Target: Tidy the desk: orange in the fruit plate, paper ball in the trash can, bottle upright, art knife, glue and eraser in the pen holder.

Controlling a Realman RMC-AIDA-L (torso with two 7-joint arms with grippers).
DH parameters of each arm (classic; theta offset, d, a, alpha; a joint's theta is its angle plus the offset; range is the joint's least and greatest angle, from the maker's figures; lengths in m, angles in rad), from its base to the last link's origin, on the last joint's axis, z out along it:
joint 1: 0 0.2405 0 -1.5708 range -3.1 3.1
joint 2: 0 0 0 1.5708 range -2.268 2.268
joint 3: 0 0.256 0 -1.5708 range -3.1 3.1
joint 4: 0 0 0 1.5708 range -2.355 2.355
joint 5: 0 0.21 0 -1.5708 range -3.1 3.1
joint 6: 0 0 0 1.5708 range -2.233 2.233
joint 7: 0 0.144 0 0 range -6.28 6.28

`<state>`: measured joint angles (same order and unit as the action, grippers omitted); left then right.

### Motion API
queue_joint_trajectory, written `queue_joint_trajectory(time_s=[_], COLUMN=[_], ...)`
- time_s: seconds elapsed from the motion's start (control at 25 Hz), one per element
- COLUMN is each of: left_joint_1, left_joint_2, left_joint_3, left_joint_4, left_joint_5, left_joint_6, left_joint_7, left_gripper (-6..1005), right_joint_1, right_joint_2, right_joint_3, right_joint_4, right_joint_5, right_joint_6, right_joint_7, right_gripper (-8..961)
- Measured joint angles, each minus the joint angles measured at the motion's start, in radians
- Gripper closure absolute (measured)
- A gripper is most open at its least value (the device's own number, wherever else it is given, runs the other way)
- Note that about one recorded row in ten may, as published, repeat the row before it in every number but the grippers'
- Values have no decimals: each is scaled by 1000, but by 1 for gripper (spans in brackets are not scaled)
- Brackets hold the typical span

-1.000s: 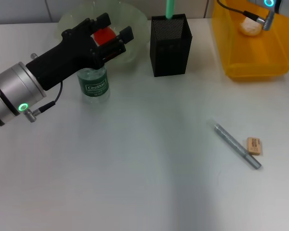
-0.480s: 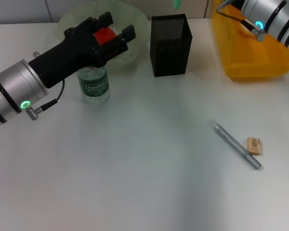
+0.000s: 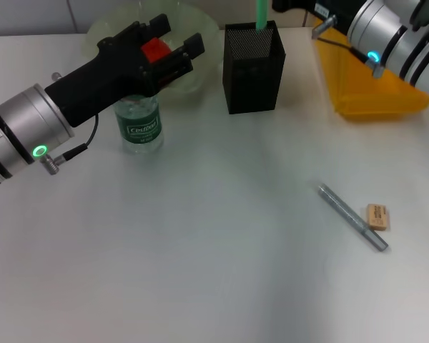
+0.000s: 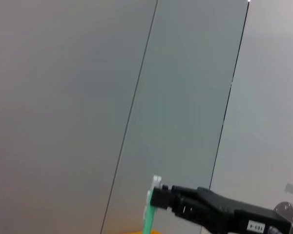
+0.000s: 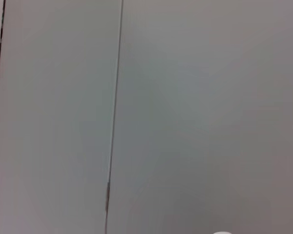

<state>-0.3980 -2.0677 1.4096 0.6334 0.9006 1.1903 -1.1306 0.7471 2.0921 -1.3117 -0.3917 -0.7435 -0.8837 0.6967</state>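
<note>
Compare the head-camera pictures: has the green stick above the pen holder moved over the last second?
Yes. Against the fixed pen holder, the green stick has shifted slightly toward the trash can, carried by the right gripper.

A grey wall (image 5: 185, 97) of flat panels with thin vertical seams (image 4: 132, 112) stands behind, shown in both wrist views.

Bkgd: plain white tabletop (image 3: 200, 271) fills nearly all the head view, matte, w/ soft even light and only faint shadows. At 12 o'clock, past the far edge, a strip of grey wall (image 3: 28, 16) w/ one thin vertical seam toward 11. Both wrist views show flat grey wall panels (image 4: 63, 97) split by thin dark vertical seams.
</note>
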Motion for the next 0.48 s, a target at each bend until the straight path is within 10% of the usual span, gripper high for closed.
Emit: queue_joint_trajectory(time_s=[0.48], left_joint_1=[-10], left_joint_2=[0], left_joint_3=[0], left_joint_4=[-9], left_joint_5=[0], left_joint_6=[0], left_joint_7=[1], left_gripper=[229], right_joint_1=[39], right_joint_2=[0], right_joint_3=[-3], right_joint_4=[116], right_joint_5=[2], right_joint_6=[-1], right_joint_7=[-44], right_gripper=[766])
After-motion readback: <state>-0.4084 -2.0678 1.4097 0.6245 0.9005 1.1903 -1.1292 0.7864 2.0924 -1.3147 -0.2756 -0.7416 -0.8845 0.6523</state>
